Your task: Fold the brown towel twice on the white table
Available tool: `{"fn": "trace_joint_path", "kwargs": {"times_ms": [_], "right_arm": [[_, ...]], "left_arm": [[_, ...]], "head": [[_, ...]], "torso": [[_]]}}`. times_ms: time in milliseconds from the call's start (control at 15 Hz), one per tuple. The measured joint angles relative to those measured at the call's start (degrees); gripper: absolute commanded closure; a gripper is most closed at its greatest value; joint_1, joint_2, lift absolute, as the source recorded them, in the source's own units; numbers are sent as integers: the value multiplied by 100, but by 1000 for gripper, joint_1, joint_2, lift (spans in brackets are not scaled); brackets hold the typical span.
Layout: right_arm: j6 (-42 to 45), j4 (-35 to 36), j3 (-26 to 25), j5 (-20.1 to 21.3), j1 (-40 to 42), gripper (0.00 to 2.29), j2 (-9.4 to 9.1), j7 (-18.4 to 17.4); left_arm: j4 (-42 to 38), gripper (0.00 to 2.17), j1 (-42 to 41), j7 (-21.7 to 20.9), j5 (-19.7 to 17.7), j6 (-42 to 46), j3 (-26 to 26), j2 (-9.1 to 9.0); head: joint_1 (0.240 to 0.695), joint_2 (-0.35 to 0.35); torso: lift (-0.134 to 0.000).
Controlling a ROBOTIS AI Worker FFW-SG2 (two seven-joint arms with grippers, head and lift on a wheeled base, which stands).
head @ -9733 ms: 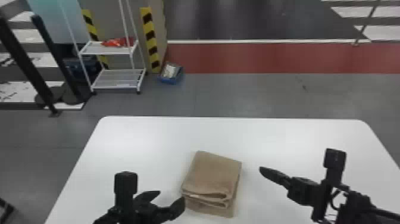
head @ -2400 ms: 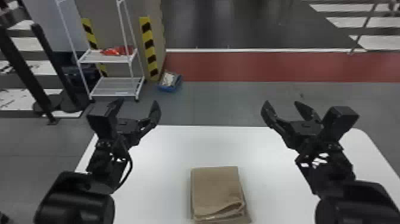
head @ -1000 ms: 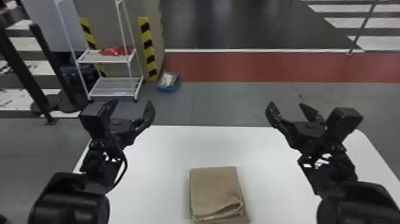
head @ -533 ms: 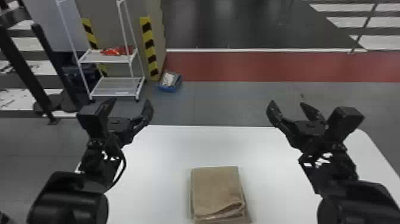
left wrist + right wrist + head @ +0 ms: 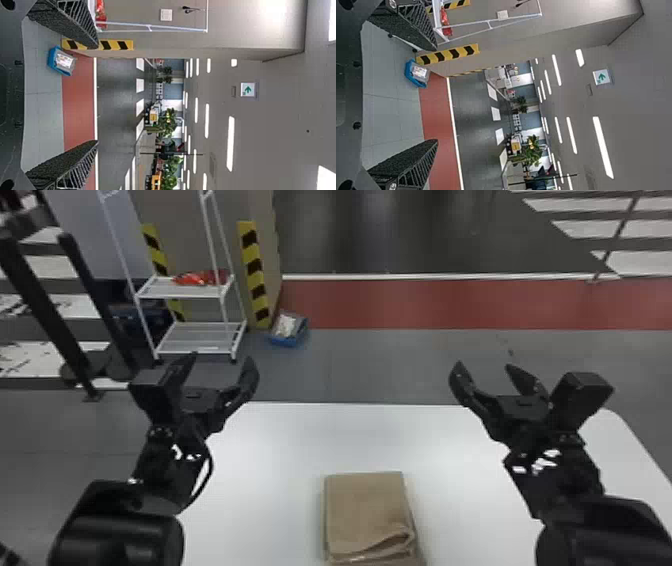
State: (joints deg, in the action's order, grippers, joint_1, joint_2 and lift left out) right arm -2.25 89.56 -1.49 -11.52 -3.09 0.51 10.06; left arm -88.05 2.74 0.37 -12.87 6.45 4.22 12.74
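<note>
From where I'm standing, the brown towel (image 5: 367, 510) is a neat folded packet lying flat on the white table (image 5: 280, 450). Its far edge is fairly straight. On the near side the layers show, and a loose, rumpled bit slants up toward the right-hand corner, with an under layer peeking out along the right side.

The left gripper (image 5: 221, 360) is up in the air, beyond the towel and off to its left, well apart from it. Its two black fingers are spread wide, with a clear gap between the tips; the left wrist view has that same gap, one ribbed finger (image 5: 65, 164) on each side of it.

The right gripper (image 5: 484, 366) is raised too, beyond the towel and off to its right, also well apart from it. It's open as well, and the right wrist view has its fingers (image 5: 407, 162) standing far from each other.

Way past the towel, to the left, there's a white rack (image 5: 180, 290) on the floor with something red (image 5: 200, 278) on a shelf. A blue bin (image 5: 287, 340) sits just beside the rack, farther off than the towel and left of it.
</note>
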Motion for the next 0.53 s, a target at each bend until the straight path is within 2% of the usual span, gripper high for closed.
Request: {"fn": "trace_joint_path", "kwargs": {"times_ms": [533], "right_arm": [[0, -8, 65, 28, -31, 66, 0, 14]], "left_arm": [[100, 22, 64, -56, -2, 0, -2, 0]], "head": [[628, 58]], "torso": [[0]]}}
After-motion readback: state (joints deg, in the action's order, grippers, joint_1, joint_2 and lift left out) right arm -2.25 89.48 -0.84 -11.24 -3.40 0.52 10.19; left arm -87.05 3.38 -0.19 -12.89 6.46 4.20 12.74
